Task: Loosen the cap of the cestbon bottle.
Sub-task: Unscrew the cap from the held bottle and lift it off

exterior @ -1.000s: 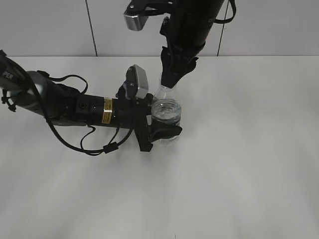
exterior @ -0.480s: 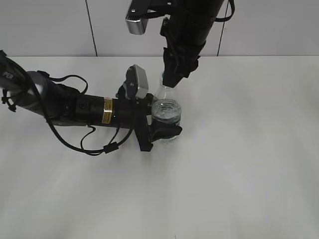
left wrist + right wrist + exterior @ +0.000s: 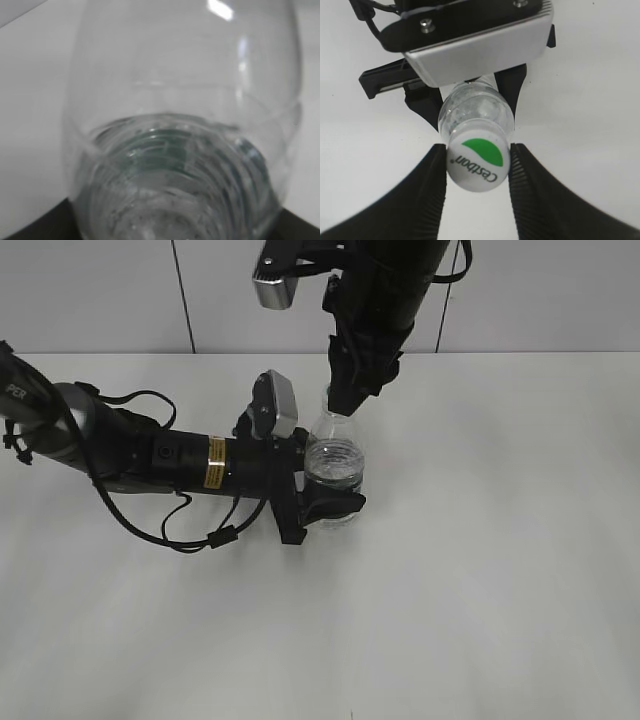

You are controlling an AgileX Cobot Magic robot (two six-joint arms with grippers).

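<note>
The clear cestbon bottle [image 3: 333,455] stands upright on the white table [image 3: 480,570]. My left gripper [image 3: 326,480] reaches in from the left and is shut on its body; in the left wrist view the bottle [image 3: 185,125] fills the frame, with only dark finger corners at the bottom. My right gripper [image 3: 344,400] comes down from above onto the bottle's neck and hides the cap there. In the right wrist view the white cap [image 3: 478,161] with its green leaf mark sits between the two black fingers [image 3: 432,190], which press on both its sides. My right gripper [image 3: 477,150] is shut on it.
The left arm [image 3: 130,455] lies low across the table's left half with loose cables. The right arm [image 3: 385,290] hangs over the back middle. The left wrist's silver camera housing [image 3: 480,45] sits close beside the bottle neck.
The right gripper and its wrist have barely moved at the bottle top. The bottle and the left arm stay in place.
</note>
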